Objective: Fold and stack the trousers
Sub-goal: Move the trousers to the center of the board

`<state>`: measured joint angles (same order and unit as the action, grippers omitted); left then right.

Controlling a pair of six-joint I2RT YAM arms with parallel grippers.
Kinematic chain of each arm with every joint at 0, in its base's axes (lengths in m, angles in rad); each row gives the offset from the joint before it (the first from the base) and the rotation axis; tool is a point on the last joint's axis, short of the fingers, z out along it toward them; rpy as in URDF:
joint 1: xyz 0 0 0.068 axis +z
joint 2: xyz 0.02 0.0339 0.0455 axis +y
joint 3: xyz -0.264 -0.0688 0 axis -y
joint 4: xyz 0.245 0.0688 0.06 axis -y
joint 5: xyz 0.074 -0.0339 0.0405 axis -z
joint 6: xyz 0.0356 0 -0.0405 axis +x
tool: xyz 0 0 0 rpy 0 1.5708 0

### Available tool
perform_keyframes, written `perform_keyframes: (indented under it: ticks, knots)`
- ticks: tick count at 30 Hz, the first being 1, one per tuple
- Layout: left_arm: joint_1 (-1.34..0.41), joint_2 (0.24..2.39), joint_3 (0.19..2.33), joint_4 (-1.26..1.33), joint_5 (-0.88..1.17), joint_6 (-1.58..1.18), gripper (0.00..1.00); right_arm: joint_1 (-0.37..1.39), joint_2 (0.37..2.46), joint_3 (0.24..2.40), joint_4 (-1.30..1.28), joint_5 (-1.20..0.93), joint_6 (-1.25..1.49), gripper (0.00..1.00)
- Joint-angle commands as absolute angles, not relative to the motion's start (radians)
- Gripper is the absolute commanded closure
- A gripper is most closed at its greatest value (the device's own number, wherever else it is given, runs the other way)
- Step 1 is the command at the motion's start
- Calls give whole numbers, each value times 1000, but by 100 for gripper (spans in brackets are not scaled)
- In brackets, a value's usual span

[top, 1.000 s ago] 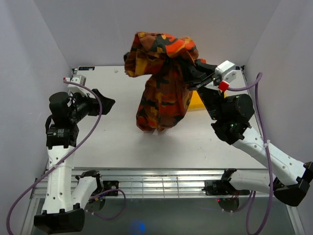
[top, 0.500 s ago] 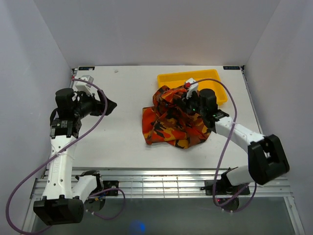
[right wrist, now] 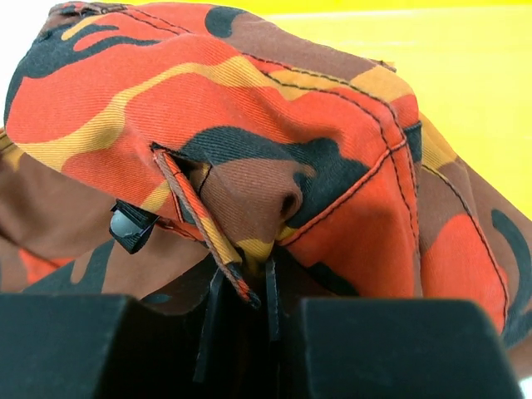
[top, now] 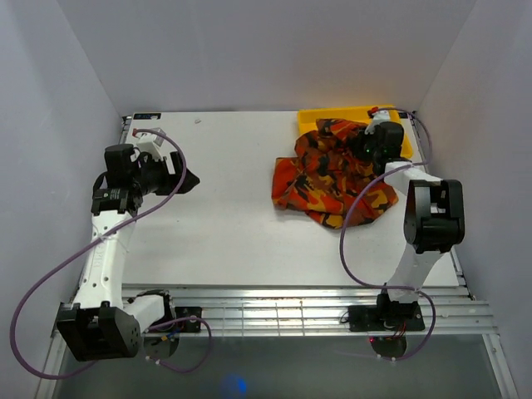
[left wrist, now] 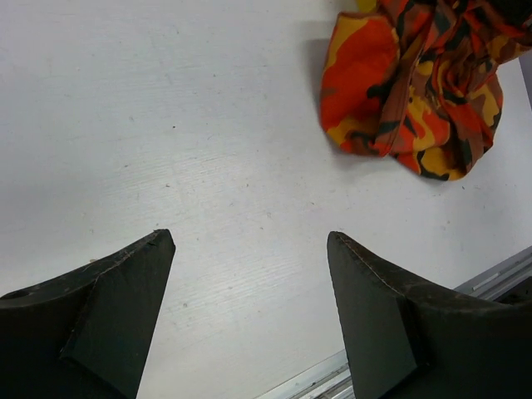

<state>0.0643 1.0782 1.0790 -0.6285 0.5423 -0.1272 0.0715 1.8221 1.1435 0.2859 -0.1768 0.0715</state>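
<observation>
The trousers [top: 328, 174], in orange, red, yellow, brown and black camouflage, lie in a crumpled heap on the right half of the table, their far edge lapping onto the yellow tray. My right gripper [top: 366, 143] is at the heap's back right, shut on a bunched fold of the trousers [right wrist: 249, 108]; the cloth is pinched between the jaws of this gripper [right wrist: 249, 291]. My left gripper [top: 187, 179] hovers over the bare left side, open and holding nothing. In the left wrist view its gripper [left wrist: 249, 239] faces the table with the trousers [left wrist: 416, 91] far off at top right.
A yellow plastic tray [top: 332, 119] sits at the back right corner, partly covered by cloth; it also fills the top right of the right wrist view as the tray [right wrist: 465, 75]. White walls close in three sides. A metal rail [top: 291, 312] runs along the near table edge.
The right arm brought the trousers down from hanging in the air onto the table, then dragged them right and back toward the tray. The left arm barely shifted.
</observation>
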Motion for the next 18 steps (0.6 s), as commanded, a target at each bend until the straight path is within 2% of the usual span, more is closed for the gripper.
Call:
perform_keyframes:
  ticks: [1, 3, 6, 7, 8, 9, 11, 14, 15, 17, 18]
  knots:
    - [71, 1089, 1143, -634, 531, -112, 14, -58, 1931, 1221, 308, -3, 5, 92]
    - [69, 1101, 1157, -634, 528, -107, 14, -115, 1966, 1271, 325, 12, -33, 92]
    - [69, 1104, 1155, -623, 529, -95, 14, -155, 2002, 1415, 269, -141, -43, 92]
    - [69, 1101, 1152, -611, 534, -94, 14, -167, 2016, 1539, 156, -223, 28, 92]
    - [69, 1098, 1149, -606, 566, -84, 14, -170, 2019, 1599, 109, -420, 73, 92]
    - [69, 1094, 1143, -600, 589, -81, 14, -170, 2020, 1656, 72, -499, 127, 92]
    - [69, 1066, 1129, -552, 650, -78, 11, -160, 1984, 1752, 87, -685, 309, 92]
    - [69, 1013, 1059, -410, 771, -100, 2, -137, 1875, 1760, 196, -735, 486, 92]
    - [68, 1006, 1030, -355, 829, -130, 2, -135, 1844, 1744, 215, -720, 518, 92]
    - [-24, 1067, 997, -244, 781, -140, 2, -137, 1748, 1682, 253, -680, 558, 92]
    - [-143, 1116, 1017, -244, 664, -117, 2, -137, 1717, 1663, 239, -655, 548, 92]
